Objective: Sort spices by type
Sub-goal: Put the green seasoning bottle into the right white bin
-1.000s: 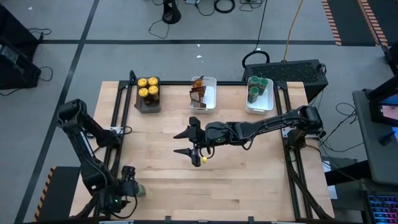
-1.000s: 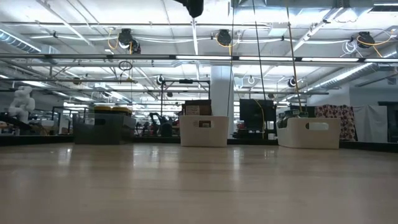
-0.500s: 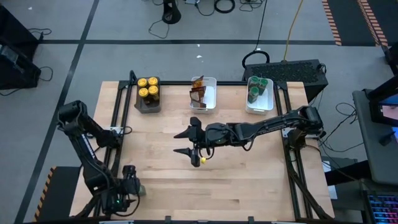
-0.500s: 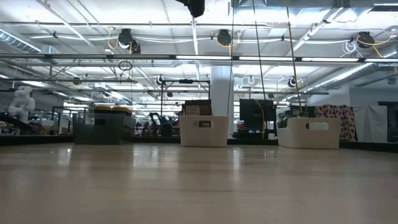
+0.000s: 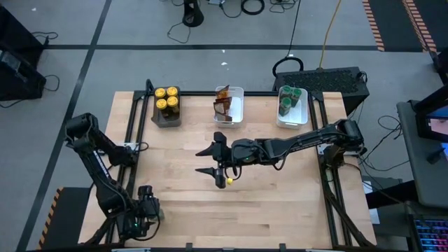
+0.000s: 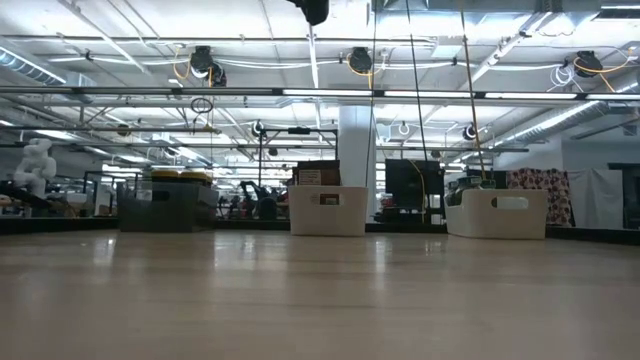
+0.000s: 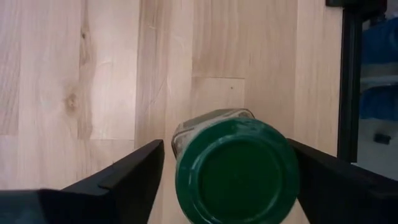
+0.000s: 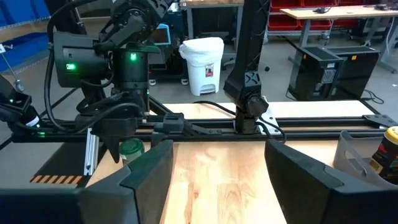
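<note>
The sorting looks nearly finished, judged from the wooden table [image 5: 280, 203], which is almost bare: along its far edge the dark tray [image 5: 166, 117] already holds the yellow-lidded jars [image 5: 166, 97], the middle white tray [image 5: 231, 115] holds the brown-orange packets [image 5: 222, 100], and the white tray [image 5: 291, 120] nearest the right arm's base holds the green-lidded jars [image 5: 289, 98]. What seems left is one item. It is a green-lidded jar [image 7: 235, 168] at the table's near left corner, where the left gripper [image 5: 147, 208] is folded down low; in the left wrist view the jar sits between the two dark fingers [image 7: 127, 177], filling most of the gap, and the fingers are still open around it, just starting to close. It belongs in the white tray diagonally across the table. There is also a small yellow piece [image 5: 228, 180], part of the right arm, close to the table's centre and just under the right gripper [image 5: 208, 160], which reaches in with its fingers spread wide and nothing between them. That yellow piece is on the arm, not on the table.
</note>
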`<state>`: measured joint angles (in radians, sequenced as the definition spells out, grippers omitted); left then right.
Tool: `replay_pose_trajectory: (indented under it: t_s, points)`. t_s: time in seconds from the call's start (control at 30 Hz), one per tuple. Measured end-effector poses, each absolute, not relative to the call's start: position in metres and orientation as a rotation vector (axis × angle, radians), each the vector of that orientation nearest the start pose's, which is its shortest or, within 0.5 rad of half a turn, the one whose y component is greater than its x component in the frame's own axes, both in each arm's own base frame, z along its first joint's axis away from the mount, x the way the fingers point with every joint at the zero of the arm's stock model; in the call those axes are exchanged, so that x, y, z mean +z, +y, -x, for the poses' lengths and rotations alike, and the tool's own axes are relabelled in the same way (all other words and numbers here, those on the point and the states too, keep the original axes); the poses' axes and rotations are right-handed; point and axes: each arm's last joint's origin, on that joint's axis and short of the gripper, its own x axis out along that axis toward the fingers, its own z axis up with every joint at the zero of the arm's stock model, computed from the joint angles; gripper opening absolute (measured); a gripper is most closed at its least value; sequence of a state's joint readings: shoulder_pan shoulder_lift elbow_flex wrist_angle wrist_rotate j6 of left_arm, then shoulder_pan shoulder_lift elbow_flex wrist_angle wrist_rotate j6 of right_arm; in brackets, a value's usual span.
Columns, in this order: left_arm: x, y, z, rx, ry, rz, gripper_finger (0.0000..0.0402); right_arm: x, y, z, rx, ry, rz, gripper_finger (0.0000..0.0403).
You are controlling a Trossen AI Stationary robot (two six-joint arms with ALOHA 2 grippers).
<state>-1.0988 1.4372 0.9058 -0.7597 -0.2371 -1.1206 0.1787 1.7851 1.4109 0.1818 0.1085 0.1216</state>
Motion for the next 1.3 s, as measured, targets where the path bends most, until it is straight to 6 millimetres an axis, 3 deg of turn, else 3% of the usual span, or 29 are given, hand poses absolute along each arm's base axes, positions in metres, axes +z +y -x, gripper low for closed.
replay_pose_trajectory:
  t_s: [0.57,1.03,1.3]
  points:
    - [0.203,-0.218,-0.119,-0.063,1.25,0.127,0.0215,0.309,0.071,-0.415,0.058,0.195,-0.08,0.0235]
    - [0.212,-0.192,-0.123,0.008,1.226,-0.022,0.021,0.308,0.068,-0.413,0.05,0.228,-0.087,0.0235]
    - [0.22,-0.162,-0.139,-0.011,1.163,-0.003,0.021,0.329,0.06,-0.384,0.019,0.344,-0.178,0.0235]
